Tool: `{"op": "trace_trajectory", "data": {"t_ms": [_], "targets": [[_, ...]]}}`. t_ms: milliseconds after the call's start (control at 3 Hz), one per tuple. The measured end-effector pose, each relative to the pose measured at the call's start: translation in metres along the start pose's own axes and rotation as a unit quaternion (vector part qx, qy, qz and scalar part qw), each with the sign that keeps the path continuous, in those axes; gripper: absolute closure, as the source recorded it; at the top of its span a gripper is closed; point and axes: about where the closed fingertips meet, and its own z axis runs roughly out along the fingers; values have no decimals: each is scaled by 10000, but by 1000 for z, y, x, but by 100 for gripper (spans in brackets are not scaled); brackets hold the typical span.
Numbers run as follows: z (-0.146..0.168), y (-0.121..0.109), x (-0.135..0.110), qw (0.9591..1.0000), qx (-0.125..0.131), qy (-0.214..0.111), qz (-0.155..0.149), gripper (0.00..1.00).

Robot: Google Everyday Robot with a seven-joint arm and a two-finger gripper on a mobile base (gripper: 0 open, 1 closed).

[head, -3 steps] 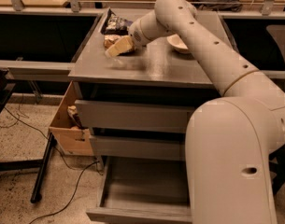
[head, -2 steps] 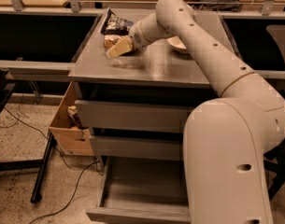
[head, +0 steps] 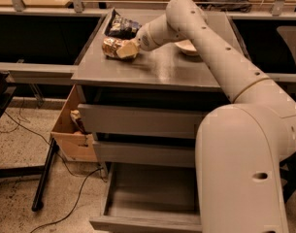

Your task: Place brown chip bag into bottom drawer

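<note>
A grey cabinet top fills the upper middle of the frame. The brown chip bag lies on it at upper left, just below a dark chip bag. The gripper sits against the brown bag's right end; I cannot tell whether it is apart or clamped. The bottom drawer stands open at lower centre. A weak hold on the crumpled foil could let the bag slip and miss the drawer.

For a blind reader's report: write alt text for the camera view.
The robot's pincer is at the brown chip bag on the grey cabinet top, near a dark chip bag and a bowl. Below, the bottom drawer stands pulled open.
</note>
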Motion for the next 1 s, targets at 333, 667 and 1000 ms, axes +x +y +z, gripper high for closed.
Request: {"op": "trace_trajectory", "data": {"t_ms": [333,667,1000], "targets": [[-29,-2,0,9996,207,-200,-29,87],[-70,11,5,9982,386,-421,-195,100],[-113,34,18,9960,506,-589,-452,100]]}}
